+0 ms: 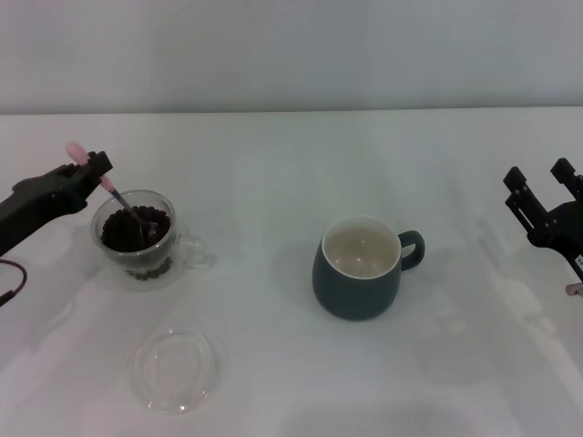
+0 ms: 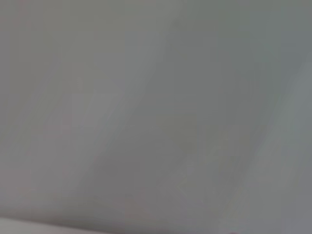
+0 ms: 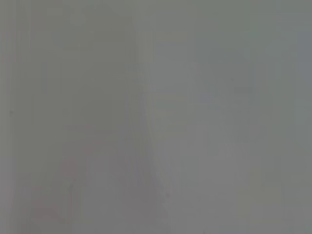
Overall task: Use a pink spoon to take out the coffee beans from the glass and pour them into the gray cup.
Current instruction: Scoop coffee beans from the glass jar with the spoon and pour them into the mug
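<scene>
White tabletop (image 1: pixel 291 182) is seen under a pale wall, and all things are set on it. At its left the pink spoon (image 1: pixel 114 194) is held slanted by the left claw (image 1: pixel 91 169), closed on the pink handle, so that the metal bowl is sunk into the coffee beans (image 1: pixel 137 229) inside the glass (image 1: pixel 141 241); a scoop seems intended. The gray cup (image 1: pixel 361 267) is placed apart at the middle, empty, its mouth free for pouring. A flat glass dish (image 1: pixel 173 369) lies nearer. The right claw (image 1: pixel 545 196) is parked at the right edge, fingers spread, holding nothing.
</scene>
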`<state>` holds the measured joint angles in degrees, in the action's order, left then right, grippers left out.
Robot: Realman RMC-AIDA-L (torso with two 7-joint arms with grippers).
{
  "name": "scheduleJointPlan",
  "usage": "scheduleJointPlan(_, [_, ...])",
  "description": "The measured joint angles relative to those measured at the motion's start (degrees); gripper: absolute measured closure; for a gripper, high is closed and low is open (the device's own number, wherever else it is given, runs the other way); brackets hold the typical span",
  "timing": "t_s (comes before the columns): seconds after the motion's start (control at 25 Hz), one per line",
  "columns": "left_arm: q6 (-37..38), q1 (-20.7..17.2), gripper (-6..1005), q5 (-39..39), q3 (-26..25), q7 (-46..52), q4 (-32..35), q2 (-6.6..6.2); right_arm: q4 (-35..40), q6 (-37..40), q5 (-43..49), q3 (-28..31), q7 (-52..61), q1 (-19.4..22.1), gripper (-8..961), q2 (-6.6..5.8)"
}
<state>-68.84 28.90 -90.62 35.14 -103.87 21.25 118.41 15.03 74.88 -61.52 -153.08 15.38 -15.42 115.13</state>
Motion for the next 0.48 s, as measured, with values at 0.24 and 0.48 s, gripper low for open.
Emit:
scheduleJointPlan(0.24, [1.0, -0.6, 874, -0.2, -0.1, 8.9, -0.1, -0.06, 0.0, 0.0, 0.0, 0.0, 0.0, 0.3, 226, 0.0])
scheduleJointPlan(0.48, [3.8, -1.1, 874, 0.1, 0.0, 21.9, 0.5, -0.62, 0.4, 0.1, 0.0, 0.0, -0.4, 0.1, 226, 0.0])
